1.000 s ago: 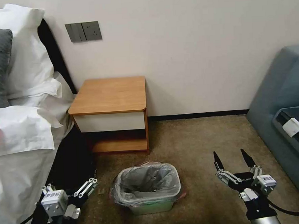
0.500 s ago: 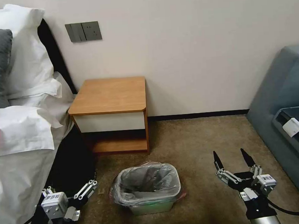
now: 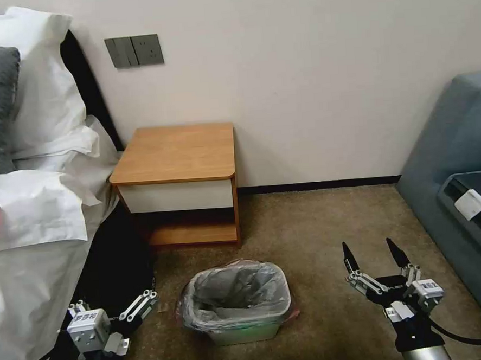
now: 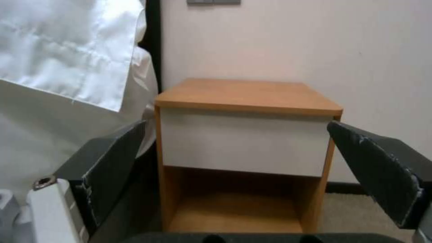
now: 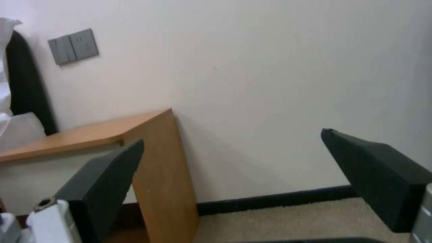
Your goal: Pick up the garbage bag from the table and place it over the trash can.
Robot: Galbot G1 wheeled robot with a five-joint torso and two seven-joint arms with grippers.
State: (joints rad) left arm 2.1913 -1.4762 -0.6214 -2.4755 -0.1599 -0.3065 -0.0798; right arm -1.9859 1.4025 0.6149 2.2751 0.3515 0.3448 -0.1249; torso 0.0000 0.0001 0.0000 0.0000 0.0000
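Observation:
The garbage bag (image 3: 240, 289), grey and crinkly with a pink-red rim, lines the trash can (image 3: 244, 333) and is folded over its edge. The can stands on the carpet in front of the table (image 3: 180, 151), whose wooden top is bare. Low on the left, beside the bed, my left gripper (image 3: 112, 302) is open and holds nothing. It faces the table's white drawer front (image 4: 243, 141), with its fingers (image 4: 112, 162) spread wide. To the right of the can, my right gripper (image 3: 368, 246) is open and holds nothing, pointing towards the wall (image 5: 279, 84).
A bed with white pillows and sheets (image 3: 31, 214) fills the left side. A grey-blue sofa (image 3: 456, 156) stands at the right, with a dark tray (image 3: 478, 198) on it. Open brown carpet (image 3: 319, 224) lies between the table and the sofa.
My left gripper has held still. The bag, the can and the right gripper stand as before.

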